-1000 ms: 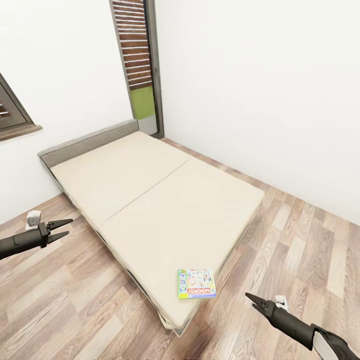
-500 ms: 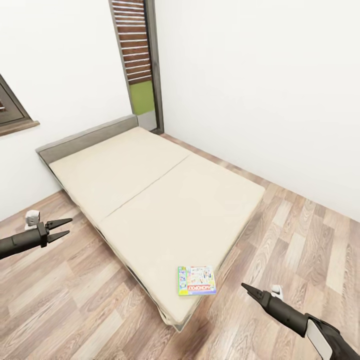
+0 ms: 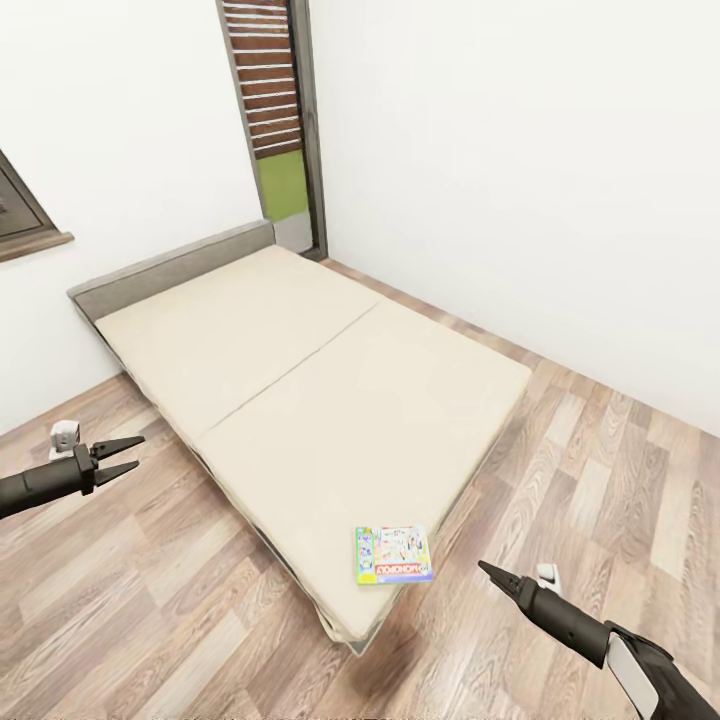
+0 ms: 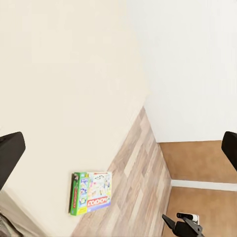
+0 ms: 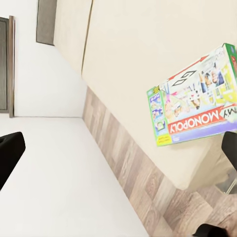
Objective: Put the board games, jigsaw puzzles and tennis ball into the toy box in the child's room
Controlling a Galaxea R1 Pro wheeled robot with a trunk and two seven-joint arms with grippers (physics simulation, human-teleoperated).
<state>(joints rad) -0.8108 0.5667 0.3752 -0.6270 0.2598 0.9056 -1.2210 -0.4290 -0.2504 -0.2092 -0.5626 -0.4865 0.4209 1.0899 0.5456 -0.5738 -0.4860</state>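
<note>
A white Monopoly board game (image 3: 393, 555) with a green edge lies flat on the beige bed (image 3: 300, 400), close to its near corner. It also shows in the left wrist view as the same board game (image 4: 91, 192), and large in the right wrist view (image 5: 195, 106). My right gripper (image 3: 490, 573) hovers open over the floor just right of that corner, pointing toward the box. My left gripper (image 3: 122, 457) hangs open over the floor left of the bed, holding nothing. The table, toy box, jigsaw puzzles and tennis ball are out of view.
Wood-plank floor (image 3: 600, 450) surrounds the bed on both sides. White walls close in behind and to the right. A grey headboard (image 3: 170, 265) stands at the far end, a slatted tall window (image 3: 270, 90) in the corner, and a dark window frame (image 3: 25, 225) at left.
The whole view has shifted a little, the bed sliding up in the picture. My right gripper has crept slightly closer to the bed's near corner. The left gripper holds its place.
</note>
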